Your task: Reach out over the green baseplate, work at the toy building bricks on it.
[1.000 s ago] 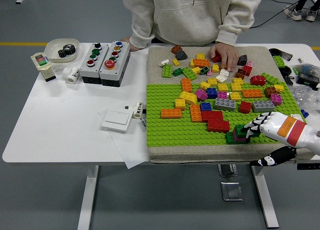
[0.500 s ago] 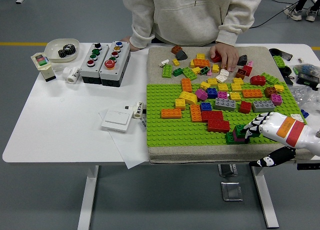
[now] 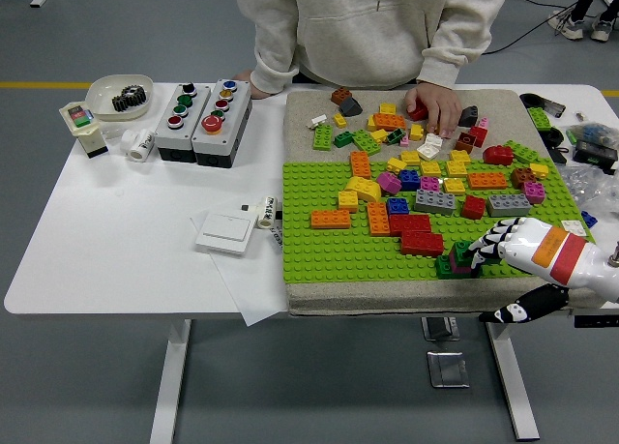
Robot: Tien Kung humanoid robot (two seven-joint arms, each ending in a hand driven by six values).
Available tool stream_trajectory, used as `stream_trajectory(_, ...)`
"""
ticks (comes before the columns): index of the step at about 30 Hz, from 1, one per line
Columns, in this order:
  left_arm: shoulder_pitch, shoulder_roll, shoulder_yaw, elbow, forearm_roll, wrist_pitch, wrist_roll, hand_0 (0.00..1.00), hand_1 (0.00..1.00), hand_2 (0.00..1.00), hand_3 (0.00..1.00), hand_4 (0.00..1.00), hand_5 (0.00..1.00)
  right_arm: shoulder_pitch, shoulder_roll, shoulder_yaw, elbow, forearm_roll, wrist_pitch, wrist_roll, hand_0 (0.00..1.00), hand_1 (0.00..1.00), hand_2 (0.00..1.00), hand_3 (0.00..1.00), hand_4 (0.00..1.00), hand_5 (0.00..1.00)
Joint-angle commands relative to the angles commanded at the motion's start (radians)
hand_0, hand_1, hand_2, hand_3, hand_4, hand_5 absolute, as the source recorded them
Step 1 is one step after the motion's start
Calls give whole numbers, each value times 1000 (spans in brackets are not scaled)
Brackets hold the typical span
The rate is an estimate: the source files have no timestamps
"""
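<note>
Loose bricks crowd the upper right of the frame, where a person's hand rests among them on the tan mat. Lower right, the right hand touches a small green-and-purple brick stack standing upright at the green baseplate's near edge, beside a red brick.

Bright, even overhead light, soft shadows, sharp focus, no glare.

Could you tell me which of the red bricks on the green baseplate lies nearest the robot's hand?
The wide red brick beside the small green-and-purple stack, nearest the baseplate's front edge.
</note>
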Motion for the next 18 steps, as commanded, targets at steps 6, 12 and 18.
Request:
stream_trajectory(6,-1,0,4,0,-6,-1,-2,629,733,715,561,600,611,5,5,-8,-10,0,2,0,668,640,658,538,949,705)
stream_trajectory(12,-3,0,7,0,-11,-2,-3,628,733,715,561,601,610,7,5,-15,-16,2,3,0,670,640,657,537,951,699)
stream_trajectory(18,-4,0,10,0,-15,-2,-5,629,733,714,562,601,610,9,5,-15,-21,2,3,0,670,639,658,536,952,690)
